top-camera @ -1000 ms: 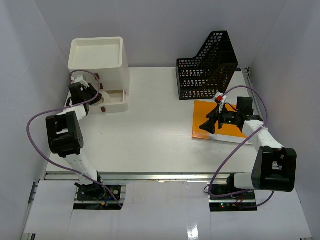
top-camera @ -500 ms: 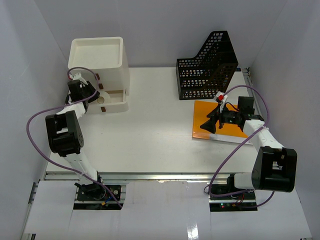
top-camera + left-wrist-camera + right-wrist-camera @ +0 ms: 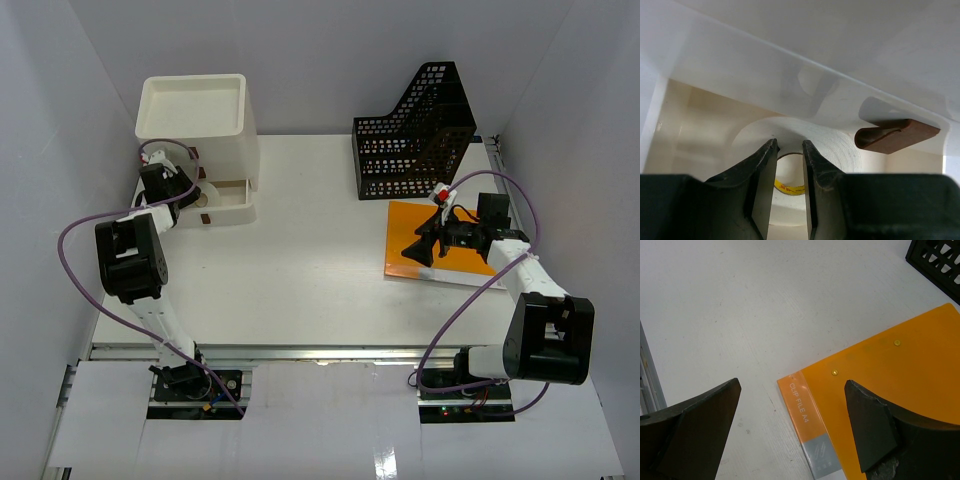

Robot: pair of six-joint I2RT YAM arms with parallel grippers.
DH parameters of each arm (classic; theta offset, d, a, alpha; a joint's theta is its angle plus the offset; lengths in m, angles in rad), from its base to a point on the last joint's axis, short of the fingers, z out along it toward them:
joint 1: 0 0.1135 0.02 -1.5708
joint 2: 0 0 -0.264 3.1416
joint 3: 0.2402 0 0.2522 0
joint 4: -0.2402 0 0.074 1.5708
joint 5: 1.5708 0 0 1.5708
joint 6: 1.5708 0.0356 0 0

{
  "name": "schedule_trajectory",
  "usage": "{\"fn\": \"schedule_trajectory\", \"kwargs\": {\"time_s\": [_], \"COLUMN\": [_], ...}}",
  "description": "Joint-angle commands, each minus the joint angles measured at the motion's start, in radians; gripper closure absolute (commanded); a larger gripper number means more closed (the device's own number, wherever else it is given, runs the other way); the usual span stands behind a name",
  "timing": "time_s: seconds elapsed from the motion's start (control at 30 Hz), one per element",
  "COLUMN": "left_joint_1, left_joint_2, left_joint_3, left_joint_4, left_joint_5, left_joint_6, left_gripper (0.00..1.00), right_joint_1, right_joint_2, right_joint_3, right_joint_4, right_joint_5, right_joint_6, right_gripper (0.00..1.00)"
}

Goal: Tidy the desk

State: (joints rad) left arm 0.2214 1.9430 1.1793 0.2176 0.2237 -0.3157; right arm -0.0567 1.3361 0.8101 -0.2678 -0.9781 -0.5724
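Found left hand (image 3: pixel 789 150) inside cream drawer (image 3: pixel 700 125), fingers narrowly parted over smooth white tape roll (image 3: pixel 835 147); grip impossible to tell. Found right hand (image 3: pixel 792 385) spread wide, empty, above glossy orange clip file (image 3: pixel 900 380) flat on white tabletop (image 3: pixel 740 300).

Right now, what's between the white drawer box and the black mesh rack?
Nothing. The top view shows only bare desk between the drawer box and the mesh rack.

Left arm (image 3: pixel 130 262) and right arm (image 3: pixel 546 338): black joint housings, white links. Purple cable (image 3: pixel 61 245) looped along each. Red-and-white tag (image 3: pixel 437 190) at right wrist. Fingers (image 3: pixel 695 430) matte black, wedge-shaped.
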Motion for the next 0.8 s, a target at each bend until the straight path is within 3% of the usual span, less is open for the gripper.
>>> {"fn": "schedule_trajectory", "kwargs": {"time_s": [0.0, 0.4, 0.77], "left_joint_1": [-0.004, -0.004, -0.022], "left_joint_2": [-0.002, 0.036, 0.059], "left_joint_3": [-0.004, 0.073, 0.045], "left_joint_4": [0.027, -0.07, -0.06], "left_joint_5": [-0.004, -0.073, -0.147], "left_joint_6": [0.009, -0.006, -0.014], "left_gripper": [0.62, 0.61, 0.61], "right_joint_1": [-0.006, -0.023, -0.037], "right_joint_2": [-0.002, -0.006, -0.005], "right_joint_3": [0.037, 0.041, 0.041], "right_joint_4": [-0.007, -0.014, -0.016], "right_joint_5": [-0.021, -0.039, -0.048], "right_joint_6": [-0.015, -0.015, -0.015], "right_gripper": [0.09, 0.09, 0.09]}}
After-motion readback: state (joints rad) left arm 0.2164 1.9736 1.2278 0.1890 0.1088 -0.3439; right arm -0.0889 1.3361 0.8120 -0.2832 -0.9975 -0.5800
